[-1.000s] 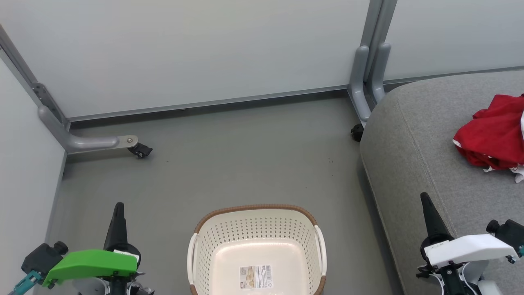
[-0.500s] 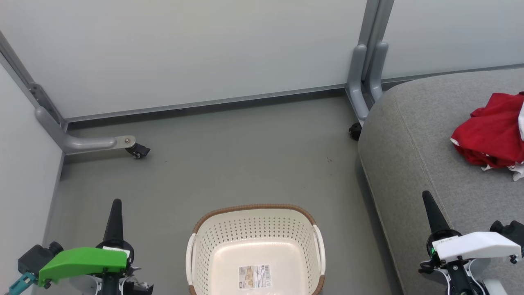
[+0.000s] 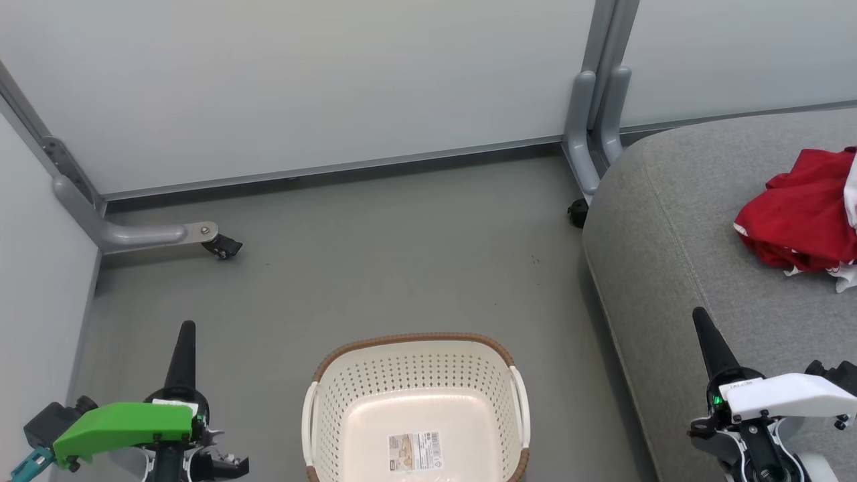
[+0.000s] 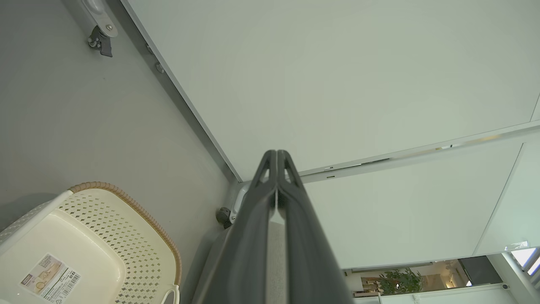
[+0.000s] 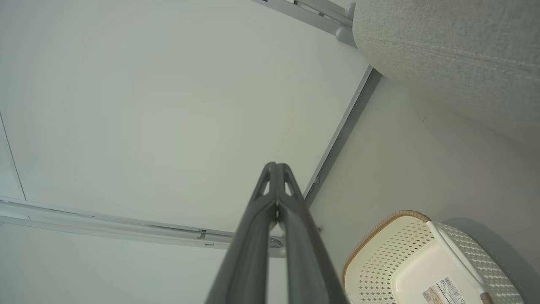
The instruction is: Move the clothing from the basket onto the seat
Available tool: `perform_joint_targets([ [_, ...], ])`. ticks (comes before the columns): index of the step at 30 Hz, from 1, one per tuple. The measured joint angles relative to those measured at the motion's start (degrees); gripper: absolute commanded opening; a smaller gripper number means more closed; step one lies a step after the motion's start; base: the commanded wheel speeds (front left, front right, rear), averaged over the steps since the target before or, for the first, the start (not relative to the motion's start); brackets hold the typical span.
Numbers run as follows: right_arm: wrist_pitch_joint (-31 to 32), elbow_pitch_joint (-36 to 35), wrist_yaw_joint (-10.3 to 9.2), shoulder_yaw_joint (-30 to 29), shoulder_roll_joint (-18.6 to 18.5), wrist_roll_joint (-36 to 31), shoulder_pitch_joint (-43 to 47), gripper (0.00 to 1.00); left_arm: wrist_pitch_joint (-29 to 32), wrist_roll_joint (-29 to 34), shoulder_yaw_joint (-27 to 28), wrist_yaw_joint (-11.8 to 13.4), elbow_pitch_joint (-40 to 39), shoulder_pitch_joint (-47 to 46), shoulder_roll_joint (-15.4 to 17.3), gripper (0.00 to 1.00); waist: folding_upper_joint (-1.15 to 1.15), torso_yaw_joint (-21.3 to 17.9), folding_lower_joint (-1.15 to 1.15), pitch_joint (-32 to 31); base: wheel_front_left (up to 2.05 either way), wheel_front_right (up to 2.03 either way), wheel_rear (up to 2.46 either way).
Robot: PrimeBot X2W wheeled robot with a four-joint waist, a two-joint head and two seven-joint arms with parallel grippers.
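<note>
In the head view the clothing (image 3: 800,214) is seen heaped on the seat (image 3: 676,221) at 3 o'clock. The basket (image 3: 415,338), at 6 o'clock, is bared down to its label (image 3: 415,450). In the wrist views the left gripper (image 4: 277,153) and right gripper (image 5: 276,165) are shown with fingers pressed together. Both are held low at 7 and 5 o'clock, pointed toward 12.

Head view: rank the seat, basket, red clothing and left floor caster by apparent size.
1. seat
2. basket
3. clothing
4. caster
Frame edges crop the first three.
</note>
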Motion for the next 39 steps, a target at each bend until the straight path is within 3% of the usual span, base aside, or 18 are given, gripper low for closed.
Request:
perform_joint_targets([
  [39, 4.5, 1.3, 0.0, -2.1, 0.1, 16.2, -1.7, 0.0, 4.1, -16.0, 2.0, -0.7, -0.3, -1.3, 0.0, 0.0, 0.0, -1.1, 0.0, 0.3, 0.0, 0.0, 0.0],
])
